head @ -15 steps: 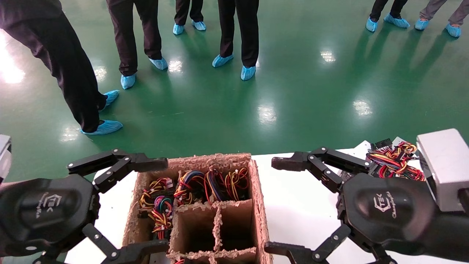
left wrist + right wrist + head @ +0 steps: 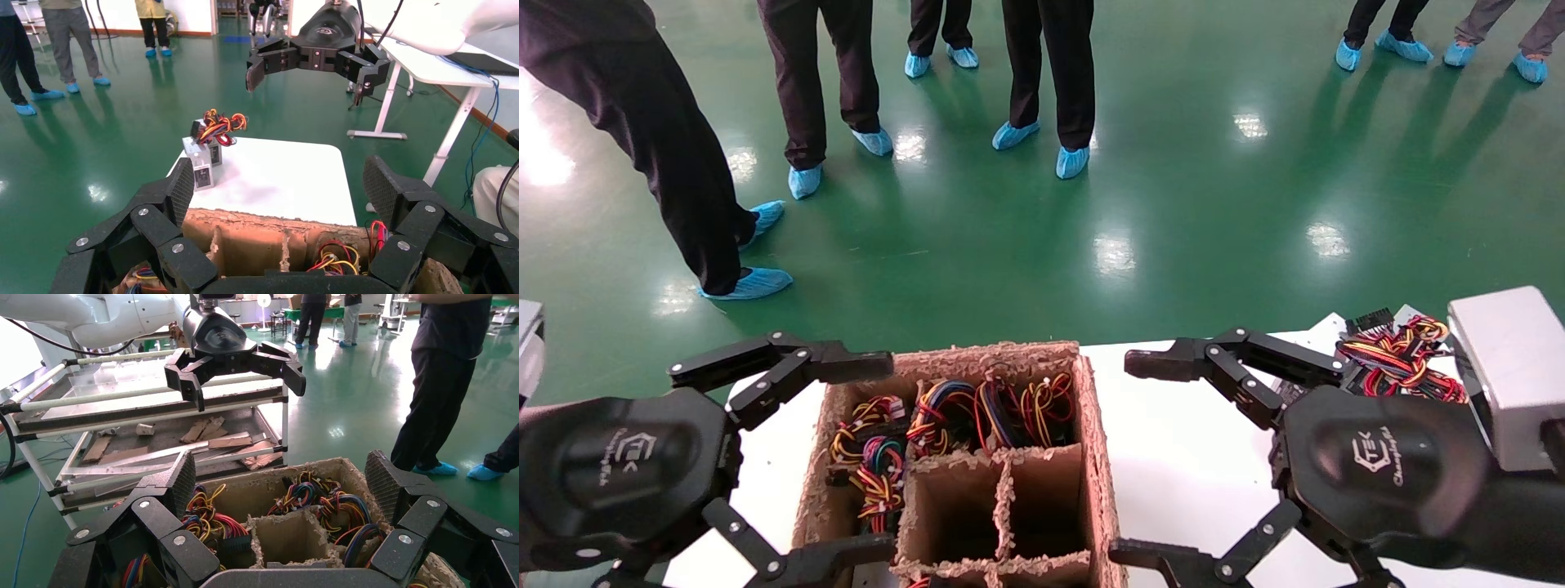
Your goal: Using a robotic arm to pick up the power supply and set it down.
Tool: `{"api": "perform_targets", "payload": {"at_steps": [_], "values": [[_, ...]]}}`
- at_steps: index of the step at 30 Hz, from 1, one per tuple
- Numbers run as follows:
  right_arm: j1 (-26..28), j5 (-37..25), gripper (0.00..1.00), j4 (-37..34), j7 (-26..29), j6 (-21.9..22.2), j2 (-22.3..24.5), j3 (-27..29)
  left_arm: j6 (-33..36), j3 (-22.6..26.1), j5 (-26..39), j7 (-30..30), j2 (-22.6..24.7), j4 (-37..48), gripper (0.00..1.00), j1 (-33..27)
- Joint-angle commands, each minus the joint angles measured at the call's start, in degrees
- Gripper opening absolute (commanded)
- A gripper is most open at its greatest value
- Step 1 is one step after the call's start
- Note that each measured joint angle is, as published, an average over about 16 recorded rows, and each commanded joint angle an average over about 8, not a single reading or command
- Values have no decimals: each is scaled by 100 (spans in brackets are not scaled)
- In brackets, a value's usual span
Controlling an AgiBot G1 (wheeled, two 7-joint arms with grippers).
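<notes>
both grippers, left (image 2: 846, 457) and right (image 2: 1152, 457), hung with jaws spread, flanking the divided carton (image 2: 1091, 441) of wires; the power supply (image 2: 202, 160) stood on the desk (image 2: 287, 184) beyond, untouched

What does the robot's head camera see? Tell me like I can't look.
Two open black grippers, left and right, hover on either side of a cardboard divider box holding colourful wire bundles on a white table. People in blue shoe covers stand beyond.
</notes>
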Motion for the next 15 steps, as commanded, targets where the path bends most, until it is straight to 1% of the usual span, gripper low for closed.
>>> {"api": "perform_targets", "payload": {"at_steps": [1,10,11,15], "values": [[0,0,100,0,0,0,0,0,0,0,0,0,0,0,100,0],[0,0,100,0,0,0,0,0,0,0,0,0,0,0,100,0],[0,0,100,0,0,0,0,0,0,0,0,0,0,0,92,0],[0,0,100,0,0,0,0,0,0,0,0,0,0,0,42,0]]}}
